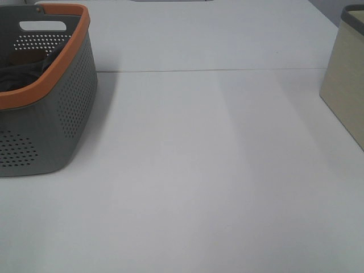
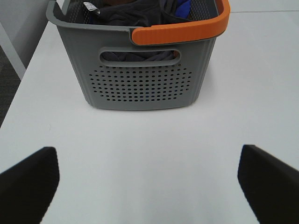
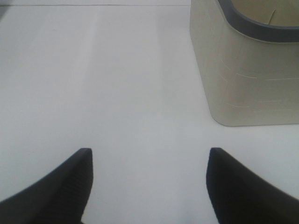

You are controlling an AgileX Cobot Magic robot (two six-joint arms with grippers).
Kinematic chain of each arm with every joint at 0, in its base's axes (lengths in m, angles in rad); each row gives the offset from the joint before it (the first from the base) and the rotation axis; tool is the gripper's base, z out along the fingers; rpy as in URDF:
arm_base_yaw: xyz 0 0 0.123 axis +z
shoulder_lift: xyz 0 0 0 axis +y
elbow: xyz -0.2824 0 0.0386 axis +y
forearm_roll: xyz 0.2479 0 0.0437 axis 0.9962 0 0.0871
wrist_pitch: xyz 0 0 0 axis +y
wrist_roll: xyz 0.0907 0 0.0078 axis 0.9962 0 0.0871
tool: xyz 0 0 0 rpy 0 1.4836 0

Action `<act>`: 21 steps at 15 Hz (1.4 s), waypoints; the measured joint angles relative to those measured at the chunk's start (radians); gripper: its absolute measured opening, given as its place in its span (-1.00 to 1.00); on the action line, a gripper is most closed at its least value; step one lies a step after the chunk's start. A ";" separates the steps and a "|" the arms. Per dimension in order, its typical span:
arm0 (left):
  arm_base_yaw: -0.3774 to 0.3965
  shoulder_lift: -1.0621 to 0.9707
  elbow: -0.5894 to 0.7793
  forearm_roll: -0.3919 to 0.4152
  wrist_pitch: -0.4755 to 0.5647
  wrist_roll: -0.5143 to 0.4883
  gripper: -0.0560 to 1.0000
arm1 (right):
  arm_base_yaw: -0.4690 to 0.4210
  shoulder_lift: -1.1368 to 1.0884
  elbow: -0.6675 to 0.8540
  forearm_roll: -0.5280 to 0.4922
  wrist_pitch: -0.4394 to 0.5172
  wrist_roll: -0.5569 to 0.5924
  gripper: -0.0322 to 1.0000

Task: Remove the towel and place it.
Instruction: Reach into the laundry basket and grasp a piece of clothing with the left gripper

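Note:
The dark charcoal-grey towel (image 2: 135,16) lies crumpled inside a grey perforated basket (image 2: 140,88) with an orange rim, a small white tag (image 2: 91,7) at one corner. In the high view the basket (image 1: 68,114) stands at the left edge, with dark cloth (image 1: 23,74) inside. Neither gripper shows in the high view. My left gripper (image 2: 147,179) is open and empty over the white table, short of the basket's handle side. My right gripper (image 3: 149,184) is open and empty over the table, near a beige bin (image 3: 243,70).
A blue cloth (image 2: 182,8) lies in the basket next to the towel. The beige bin (image 1: 347,91) with a dark grey rim stands at the right edge of the white table (image 1: 199,170). A seam (image 1: 216,70) crosses the table.

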 joint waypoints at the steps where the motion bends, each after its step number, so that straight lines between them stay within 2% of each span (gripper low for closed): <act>1: 0.000 0.000 0.000 0.000 0.000 0.016 0.97 | 0.000 0.000 0.000 0.000 0.000 0.000 0.25; 3: 0.000 0.033 -0.060 0.000 0.016 0.053 0.97 | 0.000 0.000 0.000 0.000 0.000 0.000 0.25; 6: 0.000 0.272 -0.271 0.000 0.045 0.095 0.97 | 0.000 0.000 0.000 0.000 0.000 0.000 0.25; 10: 0.000 0.721 -0.620 -0.001 0.115 0.332 0.97 | 0.000 0.000 0.000 0.000 0.000 0.000 0.25; 11: 0.000 0.782 -0.662 0.000 0.118 0.373 0.97 | 0.000 0.000 0.000 0.000 0.000 0.000 0.25; 13: 0.000 1.000 -0.822 0.000 0.129 0.519 0.97 | 0.000 0.000 0.000 0.000 0.000 0.000 0.25; 15: 0.000 1.202 -0.972 0.010 0.129 0.605 0.97 | 0.000 0.000 0.000 0.000 0.000 0.000 0.25; 18: 0.000 1.458 -1.135 0.041 0.128 0.757 0.97 | 0.000 0.000 0.000 0.000 0.000 0.000 0.25; 19: 0.000 1.539 -1.163 0.046 0.127 0.814 0.97 | 0.000 0.000 0.000 0.000 0.000 0.000 0.25; 20: 0.000 1.662 -1.187 0.053 0.117 0.920 0.97 | 0.000 0.000 0.000 0.000 0.000 0.000 0.25; 21: 0.000 1.714 -1.191 0.053 0.104 0.952 0.97 | 0.000 0.000 0.000 0.000 0.000 0.000 0.25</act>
